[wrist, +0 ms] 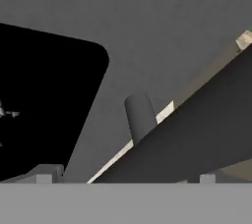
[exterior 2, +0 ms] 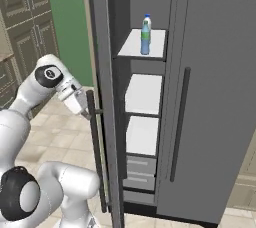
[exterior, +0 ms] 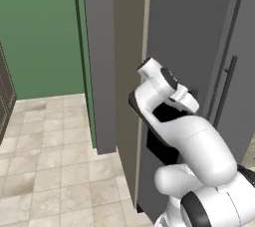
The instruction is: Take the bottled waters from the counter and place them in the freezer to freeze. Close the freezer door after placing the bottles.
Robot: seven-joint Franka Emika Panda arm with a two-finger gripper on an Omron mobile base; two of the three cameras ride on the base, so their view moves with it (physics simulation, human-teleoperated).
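The freezer (exterior 2: pixel 142 92) stands open, with white shelves and grey drawers at the bottom. Both bottled waters stand close together on its top shelf: the blue-tinted one (exterior 2: pixel 145 42) in front, the whitish one (exterior 2: pixel 147 19) just behind. The freezer door (exterior 2: pixel 102 47) is swung out, edge-on to the right base view. My gripper (exterior 2: pixel 88 111) is open at the upper end of the door's dark bar handle (exterior 2: pixel 97 162). In the hand view the gripper (wrist: pixel 125 176) is open with the bar handle (wrist: pixel 197 134) between its tips, beside the black dispenser panel (wrist: pixel 49 95). Only a strip of the counter is in view, at the far left of the right base view.
The plain grey refrigerator door (exterior 2: pixel 215 97) is closed to the right of the freezer. Dark panelled cabinets (exterior 2: pixel 25 12) stand behind my arm on the left. Open tiled floor (exterior: pixel 50 171) lies left of the freezer door (exterior: pixel 194 32), in front of a green wall (exterior: pixel 40 32).
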